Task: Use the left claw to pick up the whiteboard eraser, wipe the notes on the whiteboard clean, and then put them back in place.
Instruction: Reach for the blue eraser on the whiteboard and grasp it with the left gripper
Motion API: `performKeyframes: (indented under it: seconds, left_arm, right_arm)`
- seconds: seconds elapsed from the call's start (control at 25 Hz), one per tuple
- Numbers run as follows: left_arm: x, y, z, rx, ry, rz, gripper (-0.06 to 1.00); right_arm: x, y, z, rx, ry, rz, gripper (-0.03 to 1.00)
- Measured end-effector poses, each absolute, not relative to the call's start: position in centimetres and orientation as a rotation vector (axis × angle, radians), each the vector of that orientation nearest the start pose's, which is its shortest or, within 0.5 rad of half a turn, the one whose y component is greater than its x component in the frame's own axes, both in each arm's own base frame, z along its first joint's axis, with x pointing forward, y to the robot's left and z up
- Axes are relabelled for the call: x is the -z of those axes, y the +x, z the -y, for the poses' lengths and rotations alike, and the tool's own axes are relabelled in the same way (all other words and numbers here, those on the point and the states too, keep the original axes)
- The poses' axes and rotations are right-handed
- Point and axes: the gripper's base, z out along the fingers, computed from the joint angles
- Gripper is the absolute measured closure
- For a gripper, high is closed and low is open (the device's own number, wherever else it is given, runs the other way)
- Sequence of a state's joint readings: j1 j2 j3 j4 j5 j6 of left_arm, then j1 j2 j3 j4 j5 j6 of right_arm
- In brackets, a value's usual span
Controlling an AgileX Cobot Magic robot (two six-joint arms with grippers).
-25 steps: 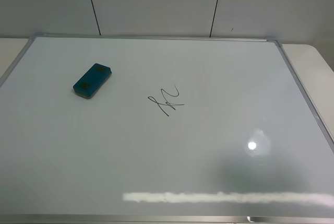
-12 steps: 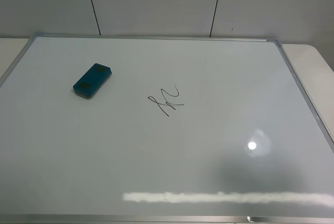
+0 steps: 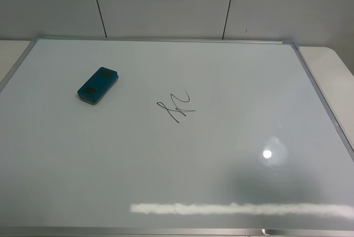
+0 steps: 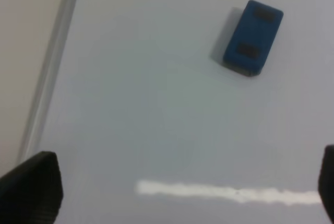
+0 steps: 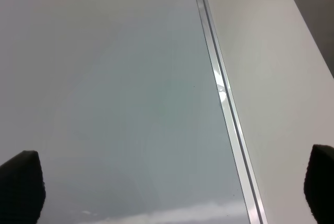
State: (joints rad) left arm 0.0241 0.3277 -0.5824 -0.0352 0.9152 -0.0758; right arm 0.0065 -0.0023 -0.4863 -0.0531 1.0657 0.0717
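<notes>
On the whiteboard, left half, nearer far frame than near one: whiteboard eraser, flat, long axis skewed to the frame. Untouched, nothing on or against it. Around mid-whiteboard: notes, rightward of the eraser with a clear gap, unwiped.

Of left claw only two black fingertips visible, at the corners of the left wrist view, spread wide with nothing between. Not in the high view. Hangs above the whiteboard's left part, near the left frame, whiteboard eraser ahead and well apart. Same for right gripper: spread, empty, above the whiteboard's right frame.

Handling, as a guess:
- Looks light, with a hard plastic shell and probably soft felt underneath. Not fragile.
- Likely skates on the glossy whiteboard if one finger nudges first.
- Best to pinch across the narrow width, on the two long side walls at mid-length, with the fingers turned to match the skew.
- Rounded top edges, so better low on the walls.
- Needs a firm enough squeeze to resist drag while wiping.

Pickup not yet begun.
</notes>
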Motion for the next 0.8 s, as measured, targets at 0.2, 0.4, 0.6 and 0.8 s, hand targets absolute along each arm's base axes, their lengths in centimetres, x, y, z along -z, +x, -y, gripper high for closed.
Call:
performKeyframes:
  seconds: [0.2, 0.4, 0.6, 0.8]
  left_arm:
    - [-31.1, 8.8, 0.0, 0.044, -0.067, -2.243, -0.05]
    - [-30.4, 12.7, -0.1, 0.015, -0.003, -2.393, -0.05]
    - [-29.1, 16.0, 0.0, 0.011, 0.074, -2.523, -0.05]
    - [-27.8, 18.7, 0.6, 0.034, 0.164, -2.617, -0.05]
  right_arm:
    - [-27.3, -0.4, 0.4, 0.015, 0.069, -2.058, -0.02]
    - [-27.3, -0.4, 0.4, 0.015, 0.069, -2.058, -0.02]
    - [-27.3, -0.4, 0.4, 0.015, 0.069, -2.058, -0.02]
    - [-27.3, -0.4, 0.4, 0.015, 0.069, -2.058, -0.02]
